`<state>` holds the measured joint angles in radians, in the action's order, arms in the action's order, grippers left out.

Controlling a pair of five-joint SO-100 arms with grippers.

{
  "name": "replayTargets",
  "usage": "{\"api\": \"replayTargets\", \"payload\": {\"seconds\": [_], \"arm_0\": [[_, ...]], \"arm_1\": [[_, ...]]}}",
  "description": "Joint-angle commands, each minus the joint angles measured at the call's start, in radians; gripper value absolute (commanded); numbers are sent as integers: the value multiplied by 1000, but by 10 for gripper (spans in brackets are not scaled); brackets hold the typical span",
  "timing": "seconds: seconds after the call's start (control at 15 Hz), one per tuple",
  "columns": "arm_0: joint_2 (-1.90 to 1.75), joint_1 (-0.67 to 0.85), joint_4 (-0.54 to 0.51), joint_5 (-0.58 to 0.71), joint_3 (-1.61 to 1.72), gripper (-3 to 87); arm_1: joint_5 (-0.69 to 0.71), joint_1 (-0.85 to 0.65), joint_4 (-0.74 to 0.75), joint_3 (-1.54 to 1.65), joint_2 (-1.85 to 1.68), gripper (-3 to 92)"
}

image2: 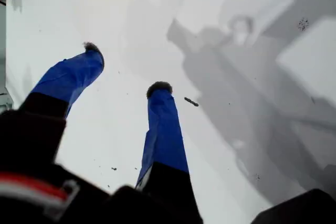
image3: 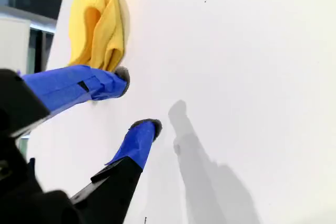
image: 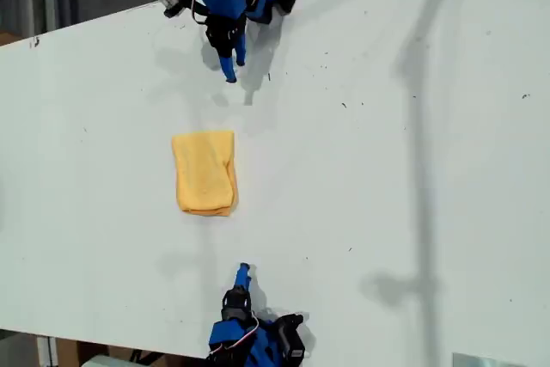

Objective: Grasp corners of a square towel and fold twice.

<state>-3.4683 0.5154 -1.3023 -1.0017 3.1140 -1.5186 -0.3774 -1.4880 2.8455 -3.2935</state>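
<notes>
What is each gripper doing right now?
My first gripper: open, holding nothing.
My second gripper: open, holding nothing; the towel lies just beyond it.

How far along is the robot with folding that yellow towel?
It looks nearly or fully done. The towel lies on the white table as a small folded rectangle, with layered folds showing in the second wrist view. Nothing is in hand: my first gripper and my second gripper are open and empty. Little seems left.
</notes>
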Motion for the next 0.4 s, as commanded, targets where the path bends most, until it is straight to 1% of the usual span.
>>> {"api": "replayTargets", "payload": {"seconds": [0.0, 0.33], "arm_0": [[0, -9, 8, 8, 3, 142], [0, -9, 8, 8, 3, 137]], "arm_1": [[12, 2, -6, -29, 0, 223], [12, 2, -6, -29, 0, 223]]}}
